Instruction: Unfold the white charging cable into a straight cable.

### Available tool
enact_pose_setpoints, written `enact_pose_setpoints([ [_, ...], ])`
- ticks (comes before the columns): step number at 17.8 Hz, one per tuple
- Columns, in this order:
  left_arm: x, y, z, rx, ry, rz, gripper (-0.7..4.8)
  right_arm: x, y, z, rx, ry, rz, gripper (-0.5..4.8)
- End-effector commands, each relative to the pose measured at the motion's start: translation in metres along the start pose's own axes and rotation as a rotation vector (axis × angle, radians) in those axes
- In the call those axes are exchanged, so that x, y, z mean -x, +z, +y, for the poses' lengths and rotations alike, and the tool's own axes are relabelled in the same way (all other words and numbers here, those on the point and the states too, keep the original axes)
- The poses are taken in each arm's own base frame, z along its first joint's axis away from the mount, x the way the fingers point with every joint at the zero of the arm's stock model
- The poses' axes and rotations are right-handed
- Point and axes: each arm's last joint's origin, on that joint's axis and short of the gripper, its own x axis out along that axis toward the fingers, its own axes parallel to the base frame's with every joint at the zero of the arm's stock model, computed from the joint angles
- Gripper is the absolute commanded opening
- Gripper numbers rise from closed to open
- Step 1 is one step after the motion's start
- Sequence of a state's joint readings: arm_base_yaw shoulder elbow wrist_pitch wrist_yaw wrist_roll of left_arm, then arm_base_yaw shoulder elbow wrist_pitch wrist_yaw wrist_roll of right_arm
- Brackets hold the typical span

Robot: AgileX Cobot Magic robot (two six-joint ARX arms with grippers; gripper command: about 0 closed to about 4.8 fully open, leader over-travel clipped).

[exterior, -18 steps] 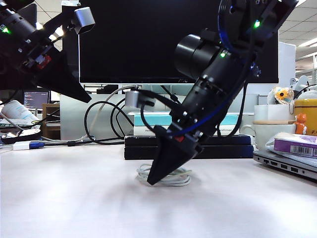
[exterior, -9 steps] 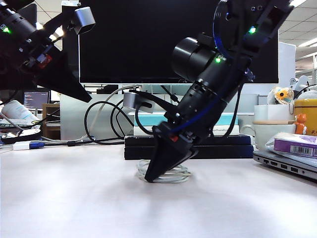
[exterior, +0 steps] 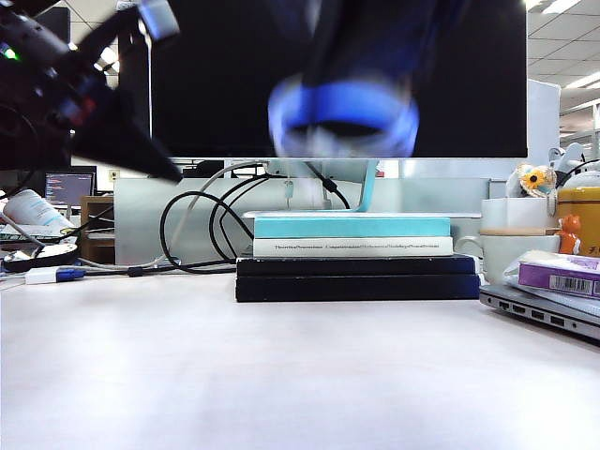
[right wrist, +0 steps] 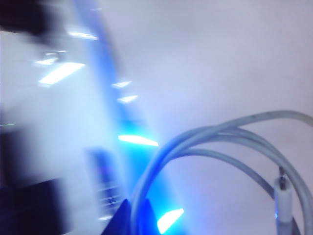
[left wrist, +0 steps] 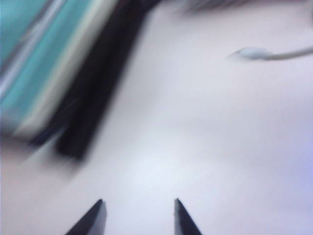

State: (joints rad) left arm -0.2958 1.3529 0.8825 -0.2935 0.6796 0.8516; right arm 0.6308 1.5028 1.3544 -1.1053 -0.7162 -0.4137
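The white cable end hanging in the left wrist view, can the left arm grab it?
Probably yes. The white cable end hangs free over bare table, and the left end effector stands open with nothing between them, though the picture is blurry.

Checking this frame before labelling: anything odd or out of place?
Yes: the white charging cable is off the table, its loops bunched at the shut right pincer, still coiled. Left pincer hangs open, empty.

A low front camera looks across my desk (exterior: 281,375); my left wrist camera looks down on that desk too.
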Motion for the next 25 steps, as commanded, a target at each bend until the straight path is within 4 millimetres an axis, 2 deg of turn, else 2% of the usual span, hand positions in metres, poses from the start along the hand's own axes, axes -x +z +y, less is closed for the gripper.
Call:
enact_pose_setpoints([
  [1, 0.001, 0.007, -0.015, -0.112, -0.294, -0.293, 2.26, 0.015, -0.011, 0.021, -0.018, 0.125, -0.002, -0.01],
  [2, 0.000, 0.011, -0.021, -0.201, -0.340, -0.360, 3.20, 0.017, -0.015, 0.026, -0.044, 0.172, 0.009, -0.01],
  [3, 0.000, 0.013, -0.024, -0.265, -0.355, -0.399, 3.82, 0.018, -0.018, 0.029, -0.047, 0.209, 0.019, -0.01],
  [4, -0.003, 0.018, -0.030, -0.334, -0.366, -0.405, 4.05, 0.019, -0.020, 0.032, -0.049, 0.272, 0.009, -0.01],
  [6, -0.010, 0.027, -0.040, -0.429, -0.381, -0.403, 4.04, 0.021, -0.017, 0.036, -0.041, 0.437, -0.096, -0.01],
  [8, -0.015, 0.034, -0.044, -0.470, -0.392, -0.426, 4.02, 0.022, -0.015, 0.038, -0.025, 0.524, -0.157, -0.01],
  [12, -0.016, 0.036, -0.042, -0.493, -0.356, -0.413, 3.98, 0.023, -0.014, 0.039, -0.041, 0.563, -0.177, -0.01],
  [14, -0.015, 0.038, -0.043, -0.407, -0.422, -0.478, 3.93, 0.022, -0.015, 0.039, -0.032, 0.540, -0.165, -0.01],
  [16, -0.013, 0.039, -0.044, -0.346, -0.482, -0.539, 2.54, 0.021, -0.016, 0.037, -0.030, 0.495, -0.137, -0.01],
  [17, -0.012, 0.039, -0.044, -0.326, -0.504, -0.567, 2.06, 0.021, -0.016, 0.037, -0.029, 0.495, -0.137, -0.01],
  [18, -0.009, 0.040, -0.044, -0.307, -0.554, -0.642, 1.77, 0.021, -0.016, 0.037, -0.021, 0.485, -0.133, -0.01],
  [20, -0.008, 0.039, -0.044, -0.301, -0.555, -0.642, 1.77, 0.021, -0.016, 0.037, -0.014, 0.484, -0.135, -0.01],
  [23, -0.009, 0.039, -0.044, -0.290, -0.551, -0.625, 0.54, 0.021, -0.016, 0.037, -0.010, 0.484, -0.136, -0.01],
  [24, -0.009, 0.039, -0.044, -0.290, -0.551, -0.625, -0.05, 0.021, -0.016, 0.037, -0.010, 0.484, -0.136, -0.01],
  [25, -0.009, 0.039, -0.044, -0.290, -0.551, -0.625, -0.06, 0.021, -0.016, 0.037, -0.010, 0.484, -0.136, -0.01],
])
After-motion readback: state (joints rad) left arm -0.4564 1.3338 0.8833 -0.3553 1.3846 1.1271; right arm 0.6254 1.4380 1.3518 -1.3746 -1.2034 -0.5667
